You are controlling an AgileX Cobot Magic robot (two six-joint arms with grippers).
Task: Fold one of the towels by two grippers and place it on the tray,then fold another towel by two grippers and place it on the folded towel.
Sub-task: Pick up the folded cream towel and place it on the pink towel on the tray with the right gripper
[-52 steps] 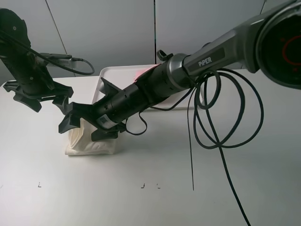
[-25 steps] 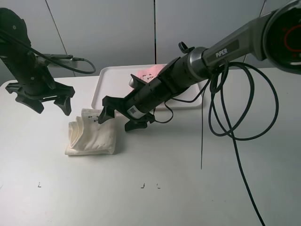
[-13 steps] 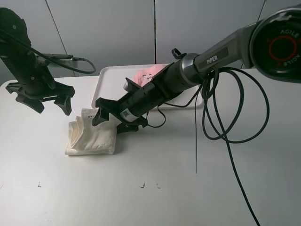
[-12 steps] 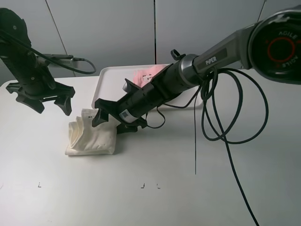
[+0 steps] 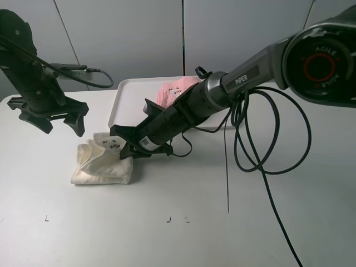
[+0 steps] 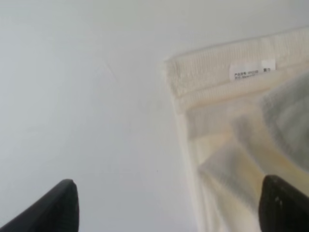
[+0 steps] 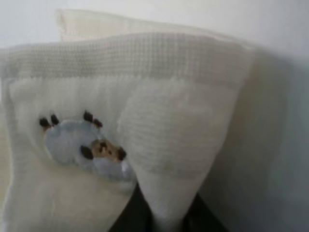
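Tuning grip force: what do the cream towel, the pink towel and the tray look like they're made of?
Cream-white towel: soft woven terry, likely cotton; ribbed border weave, matte, creases where the right gripper pinches it, embroidered patch.
Pink towel: looks like the same matte cloth, too distant for weave detail.
Tray: smooth, white, rigid, low rounded rim; probably plastic.

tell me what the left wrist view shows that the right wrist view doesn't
Only the left wrist view shows the small white printed tag on the towel's hem, bare white table beside it, and the left gripper with its black fingertips spread wide above the table. Only the right wrist view shows the small embroidered pale blue animal patch and a pinched fold. Both show the cream-white terry towel.
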